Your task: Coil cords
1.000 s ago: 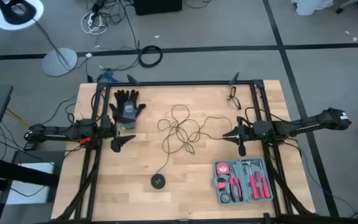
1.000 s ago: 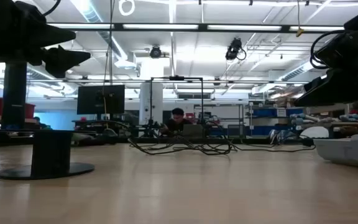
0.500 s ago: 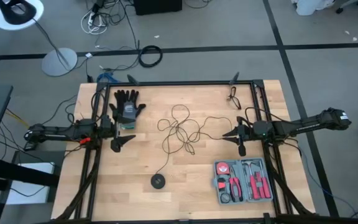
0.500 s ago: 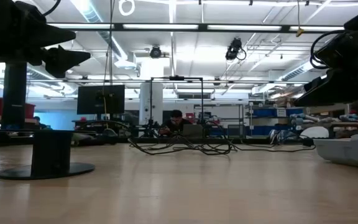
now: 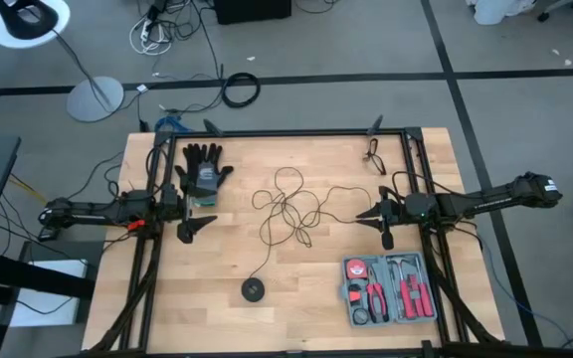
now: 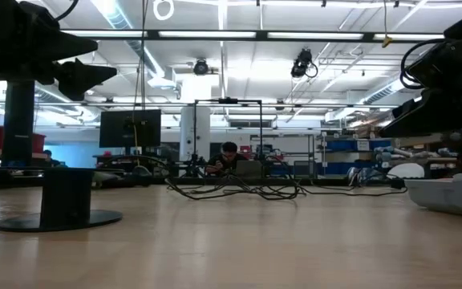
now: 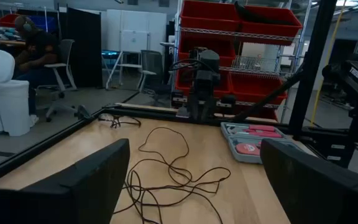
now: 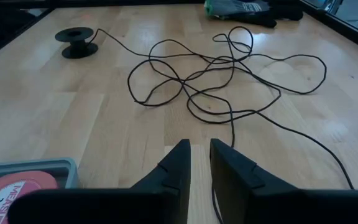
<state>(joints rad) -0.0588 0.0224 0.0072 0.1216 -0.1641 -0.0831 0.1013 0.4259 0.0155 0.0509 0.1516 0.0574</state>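
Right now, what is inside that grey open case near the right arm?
The grey case holds red-handled pliers, other red-handled tools and a round red tape measure. What lies beneath them in the case cannot be seen.

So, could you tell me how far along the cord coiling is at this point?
Nothing looks done: the cord lies in a loose tangle mid-table, running to its black disc. Nothing is in hand: the left gripper waits open beside the glove, while the right gripper hovers near the cord's end. All the coiling remains.
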